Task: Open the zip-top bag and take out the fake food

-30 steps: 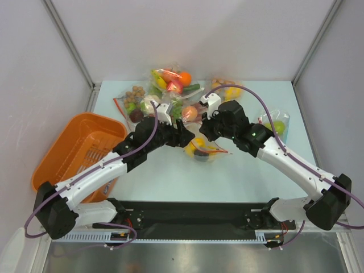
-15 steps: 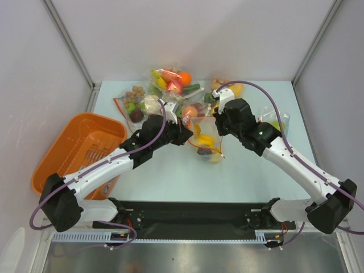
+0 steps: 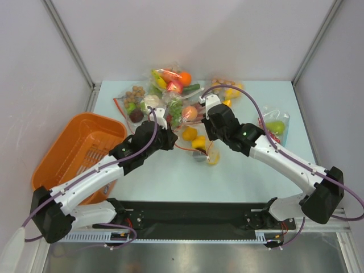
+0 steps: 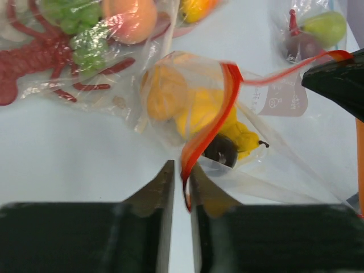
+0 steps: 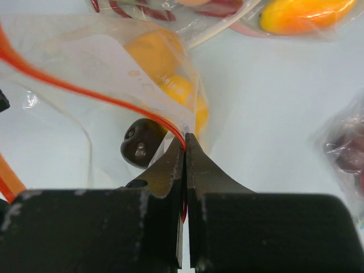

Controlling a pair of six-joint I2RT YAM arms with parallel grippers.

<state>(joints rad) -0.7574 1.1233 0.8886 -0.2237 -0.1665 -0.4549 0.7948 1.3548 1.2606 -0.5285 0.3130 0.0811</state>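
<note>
The zip-top bag (image 3: pixel 200 147) lies mid-table, clear with an orange-red zip strip (image 4: pixel 219 119). Inside it are a dark purple ball (image 4: pixel 220 151), yellow pieces (image 4: pixel 207 114) and an orange piece (image 4: pixel 165 91). My right gripper (image 3: pixel 211 149) is shut on the zip strip at the bag's mouth (image 5: pixel 185 136), with the purple ball (image 5: pixel 142 142) just to its left. My left gripper (image 3: pixel 172 141) is at the bag's left. Its jaws stand a narrow gap apart (image 4: pixel 181 182), and the loose end of the strip hangs between them, not clamped.
A pile of other clear bags of toy food (image 3: pixel 170 91) lies at the back. One bag with a green pear (image 3: pixel 276 125) lies at the right. An orange basket (image 3: pixel 79 148) stands at the left edge. A bag with red and green toys (image 4: pixel 57 51) lies beside the left gripper.
My left gripper has drawn back to the left, away from the bag. My right gripper has moved right and then partly back left with the strip. The bag has shifted slightly with it.
</note>
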